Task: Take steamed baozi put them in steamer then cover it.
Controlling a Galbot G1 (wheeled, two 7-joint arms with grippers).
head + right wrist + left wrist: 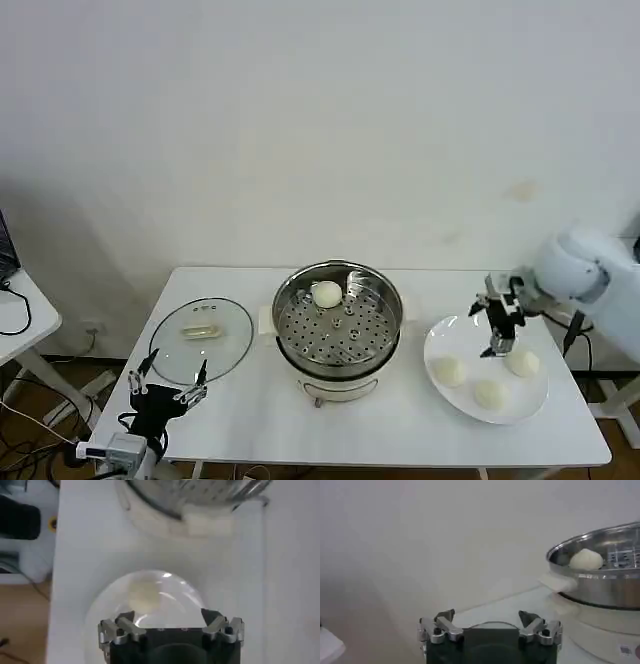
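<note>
One bun [326, 293] lay in the steamer [385, 335], centre frame; three [450, 371] remained on the plate [436, 345], lower right. The right pincer [499, 334] hovered spread above them. A soft bun could be crushed or slip off-centre. The left pincer [166, 390] waited spread near the lid [201, 339], lower left.

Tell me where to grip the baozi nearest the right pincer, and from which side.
Grip that baozi across its rounded sides, coming straight down from above. It is a smooth dome sitting on the flat white plate, apart from its two neighbours, and the open right pincer is already beside it, over the plate.
</note>
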